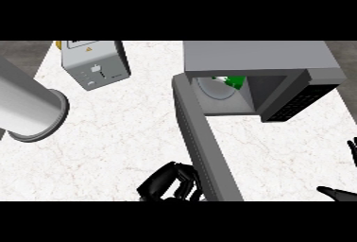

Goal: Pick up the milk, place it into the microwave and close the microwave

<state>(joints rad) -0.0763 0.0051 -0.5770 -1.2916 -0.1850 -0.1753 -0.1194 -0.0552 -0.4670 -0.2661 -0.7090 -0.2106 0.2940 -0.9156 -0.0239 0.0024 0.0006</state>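
You can see the milk (233,82) inside the microwave (258,54), at the back of the cavity, over the far rim of the round glass plate (213,90). Only a green and white part of it shows under the microwave's top edge, so you cannot tell whether it stands upright.

The microwave door (202,137) is wide open, swung out from the cavity's left side towards you across the surface (125,132).

Your left robot hand (167,183) sits at the door's free end, on its outer side, fingers curled in and right against the door; no object shows inside them. It is well apart from the milk, with the whole length of the door between them.

Your right robot hand (336,192) shows only partly, in front of the microwave and to its right, with fingers straight and spread and nothing in them. It too is well clear of the milk.

Left of the microwave stands a toaster (94,61), and farther left stands a grey cylinder (24,104).
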